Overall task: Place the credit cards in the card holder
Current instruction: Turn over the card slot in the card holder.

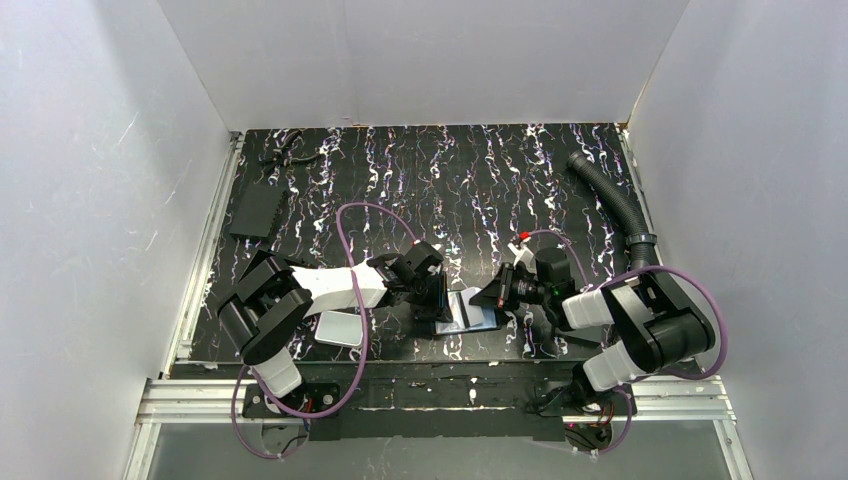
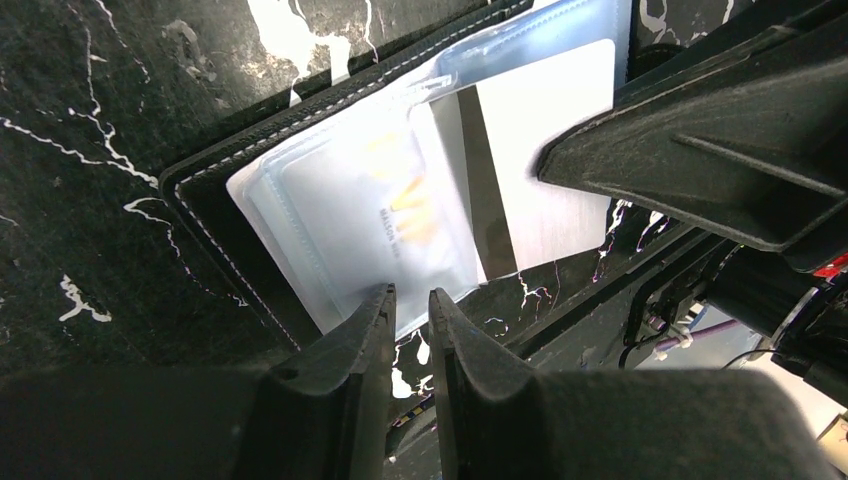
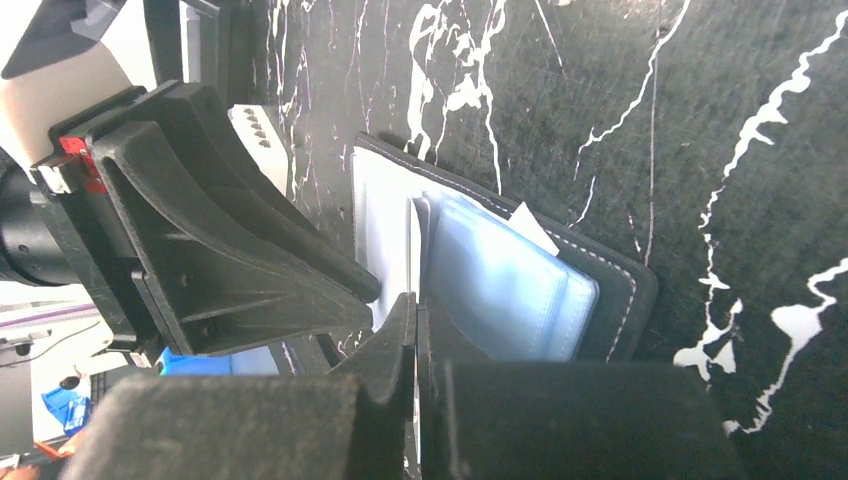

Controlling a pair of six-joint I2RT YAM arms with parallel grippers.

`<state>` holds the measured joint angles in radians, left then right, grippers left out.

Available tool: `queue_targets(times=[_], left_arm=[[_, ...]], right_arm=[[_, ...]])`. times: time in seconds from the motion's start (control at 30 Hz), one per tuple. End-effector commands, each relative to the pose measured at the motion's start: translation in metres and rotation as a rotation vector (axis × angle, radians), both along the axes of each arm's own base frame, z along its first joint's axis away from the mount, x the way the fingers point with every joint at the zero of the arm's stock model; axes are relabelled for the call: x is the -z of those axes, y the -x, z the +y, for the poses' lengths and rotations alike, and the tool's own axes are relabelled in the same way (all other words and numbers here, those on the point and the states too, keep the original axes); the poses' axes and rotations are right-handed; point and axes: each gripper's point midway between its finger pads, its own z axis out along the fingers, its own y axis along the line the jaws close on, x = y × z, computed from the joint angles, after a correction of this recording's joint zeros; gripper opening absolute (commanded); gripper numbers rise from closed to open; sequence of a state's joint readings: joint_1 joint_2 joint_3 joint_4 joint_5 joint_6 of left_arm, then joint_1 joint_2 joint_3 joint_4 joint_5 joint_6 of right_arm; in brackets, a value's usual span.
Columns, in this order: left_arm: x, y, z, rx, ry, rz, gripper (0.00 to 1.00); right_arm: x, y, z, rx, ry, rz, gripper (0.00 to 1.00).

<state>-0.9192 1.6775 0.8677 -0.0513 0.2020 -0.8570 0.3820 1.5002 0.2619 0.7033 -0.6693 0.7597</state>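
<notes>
The card holder lies open on the table near the front edge, its black stitched cover under bluish clear pockets. A grey-silver credit card with a dark stripe sits partly inside a clear pocket. My right gripper is shut on this card, which it sees edge-on, at the holder's right side. My left gripper is at the holder's left side. Its fingers stand a narrow gap apart at the edge of the clear pockets, with nothing seen held. Another card, white with yellow-orange print, shows inside a clear pocket.
A thick white rounded slab lies left of the holder by the left arm. A flat black plate and a dark tool lie at the back left. A black ribbed hose runs along the right side.
</notes>
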Motion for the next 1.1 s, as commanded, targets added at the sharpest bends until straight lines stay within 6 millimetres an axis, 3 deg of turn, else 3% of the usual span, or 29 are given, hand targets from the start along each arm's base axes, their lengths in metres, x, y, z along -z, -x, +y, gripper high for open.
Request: queue_targets(times=[0.0,0.23,0.47,0.67,0.93,1.07], left_arm=[[0.012,0.010,0.017,-0.001,-0.067,0.027,0.18],[0.005,0.008,0.015,-0.005,-0.045,0.011,0.19],[-0.014,0.004,0.008,-0.013,0.014,-0.022,0.21],[-0.030,0.000,0.020,-0.024,-0.010,-0.067,0.25],[-0.016,-0.011,0.051,-0.065,-0.094,-0.051,0.38],[-0.004,-0.013,0.044,-0.047,-0.091,-0.030,0.39]], right_arm=[[-0.006,-0.016,0.001,0.069,-0.018,-0.071,0.01],[-0.001,-0.005,0.009,0.091,-0.030,-0.057,0.01],[0.002,-0.008,0.001,0.139,0.023,-0.083,0.01],[0.002,-0.010,-0.001,0.142,0.040,-0.085,0.01],[0.002,-0.006,0.005,0.116,-0.004,-0.063,0.01],[0.003,-0.005,0.005,0.117,-0.007,-0.061,0.01]])
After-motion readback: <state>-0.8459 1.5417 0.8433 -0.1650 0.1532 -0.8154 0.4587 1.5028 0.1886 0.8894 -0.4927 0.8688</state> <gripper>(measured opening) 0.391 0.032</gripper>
